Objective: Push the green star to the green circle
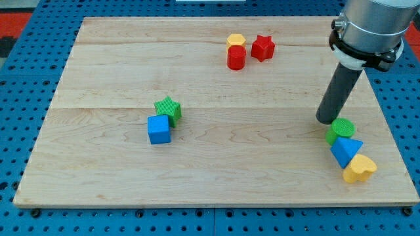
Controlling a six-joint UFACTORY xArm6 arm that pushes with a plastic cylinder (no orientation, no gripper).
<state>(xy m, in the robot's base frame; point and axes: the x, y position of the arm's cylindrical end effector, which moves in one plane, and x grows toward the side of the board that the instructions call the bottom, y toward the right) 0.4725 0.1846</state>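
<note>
A pale wooden worktop [216, 177] sits on a blue pegboard, with small blocks scattered over it. There are no jaws to speak of on this arm, only a dark rod, and my tip [327, 120] rests on the wood at the view's right, just above and to the left of the green circle [342, 128], very near it, perhaps touching. The green star [168, 108] lies well apart from it, left of centre, its lower left side against a blue cube [159, 130]. The star is small, ridged and many-pointed, so I judge a push off its centre would spin it aside. A risk, as I see it: the tip, swinging out to get behind the star, could nudge the circle into the blue triangle [344, 150] and yellow heart [359, 169] below it. Approaching from the lower left could also drag the cube along. A red cylinder [236, 58], red star [262, 47] and yellow block [236, 40] sit clear near the top.
</note>
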